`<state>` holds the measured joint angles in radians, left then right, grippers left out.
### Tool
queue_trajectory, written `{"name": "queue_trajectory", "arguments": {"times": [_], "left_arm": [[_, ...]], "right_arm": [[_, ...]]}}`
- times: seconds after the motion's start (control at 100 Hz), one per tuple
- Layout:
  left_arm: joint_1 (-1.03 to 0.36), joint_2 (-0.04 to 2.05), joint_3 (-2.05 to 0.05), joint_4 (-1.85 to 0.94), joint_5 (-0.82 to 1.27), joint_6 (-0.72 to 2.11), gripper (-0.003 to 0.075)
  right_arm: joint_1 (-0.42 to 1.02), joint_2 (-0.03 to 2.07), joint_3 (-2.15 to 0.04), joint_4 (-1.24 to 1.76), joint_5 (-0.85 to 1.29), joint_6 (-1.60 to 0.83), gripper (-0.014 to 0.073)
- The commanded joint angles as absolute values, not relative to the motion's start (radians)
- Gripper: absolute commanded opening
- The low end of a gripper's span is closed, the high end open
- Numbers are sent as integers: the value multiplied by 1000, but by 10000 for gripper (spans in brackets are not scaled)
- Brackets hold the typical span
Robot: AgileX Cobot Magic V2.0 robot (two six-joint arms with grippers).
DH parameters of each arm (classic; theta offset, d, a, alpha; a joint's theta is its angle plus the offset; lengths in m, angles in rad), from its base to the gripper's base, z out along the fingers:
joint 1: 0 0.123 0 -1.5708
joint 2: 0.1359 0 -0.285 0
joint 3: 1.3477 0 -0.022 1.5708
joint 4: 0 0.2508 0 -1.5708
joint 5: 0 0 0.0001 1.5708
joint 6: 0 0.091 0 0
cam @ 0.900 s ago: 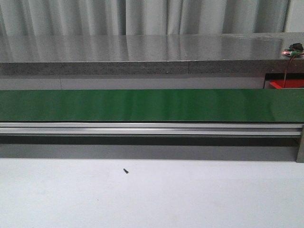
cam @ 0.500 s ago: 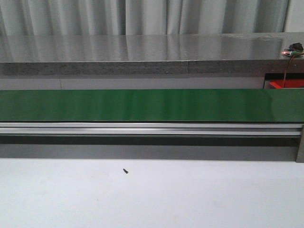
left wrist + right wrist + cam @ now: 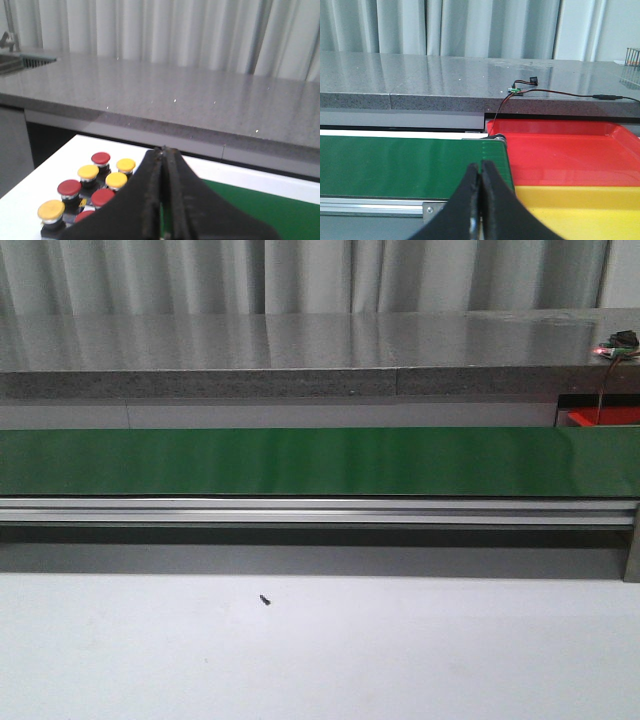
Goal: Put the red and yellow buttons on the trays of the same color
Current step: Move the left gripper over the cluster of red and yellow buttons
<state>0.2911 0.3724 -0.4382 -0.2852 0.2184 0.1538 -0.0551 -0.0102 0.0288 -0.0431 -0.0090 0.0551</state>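
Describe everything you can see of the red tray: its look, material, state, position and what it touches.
The red tray is a shallow, glossy tray, plastic by the look of it, with a raised rim and rounded corners. It lies flat and holds nothing. It sits past the end of the green conveyor belt, below the grey stone counter, its near edge against the yellow tray. A thin wire hangs from the counter beside its corner. The front view shows only a red sliver.

green conveyor belt (image 3: 300, 461) runs left-right across the middle | grey stone counter (image 3: 300, 350) behind it | tiny black screw (image 3: 265, 599) lying on the near white table (image 3: 400, 650) | curtains (image 3: 300, 275) way back
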Motion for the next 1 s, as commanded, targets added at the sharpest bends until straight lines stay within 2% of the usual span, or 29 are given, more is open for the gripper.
{"name": "queue_trajectory", "arguments": {"times": [0.0, 0.4, 0.49, 0.53, 0.54, 0.55, 0.56, 0.61, 0.62, 0.63, 0.66, 0.73, 0.79, 0.99], "left_arm": [[327, 491, -540, -302, 244, 146, -20], [458, 879, -758, -308, 447, 146, -1], [475, 948, -773, -311, 451, 146, 91], [485, 975, -779, -311, 449, 146, 175], [485, 980, -782, -311, 449, 146, 175], [489, 988, -782, -311, 447, 146, 219], [488, 992, -782, -311, 447, 146, 219], [500, 1019, -793, -311, 440, 146, 335], [504, 1026, -796, -311, 440, 146, 386], [503, 1030, -795, -311, 440, 146, 386], [513, 1048, -802, -311, 440, 146, 470], [531, 1082, -822, -311, 444, 146, 594], [551, 1121, -839, -311, 448, 135, 622], [648, 1256, -932, -311, 524, 90, 586]], "right_arm": [[-55, -29, 11, -47, -90, 55, -67], [-55, -29, 11, -47, -90, 55, -67], [-55, -29, 11, -47, -90, 55, -67], [-55, -29, 11, -47, -90, 55, -67], [-55, -29, 11, -47, -90, 55, -67], [-55, -29, 11, -47, -90, 55, -67], [-55, -29, 11, -47, -90, 55, -67], [-55, -29, 11, -47, -90, 55, -67], [-55, -29, 11, -47, -90, 55, -67], [-55, -29, 11, -47, -90, 55, -67], [-55, -29, 11, -47, -90, 55, -67], [-55, -29, 11, -47, -90, 55, -67], [-55, -29, 11, -47, -90, 55, -67], [-55, -29, 11, -47, -90, 55, -67]]}}
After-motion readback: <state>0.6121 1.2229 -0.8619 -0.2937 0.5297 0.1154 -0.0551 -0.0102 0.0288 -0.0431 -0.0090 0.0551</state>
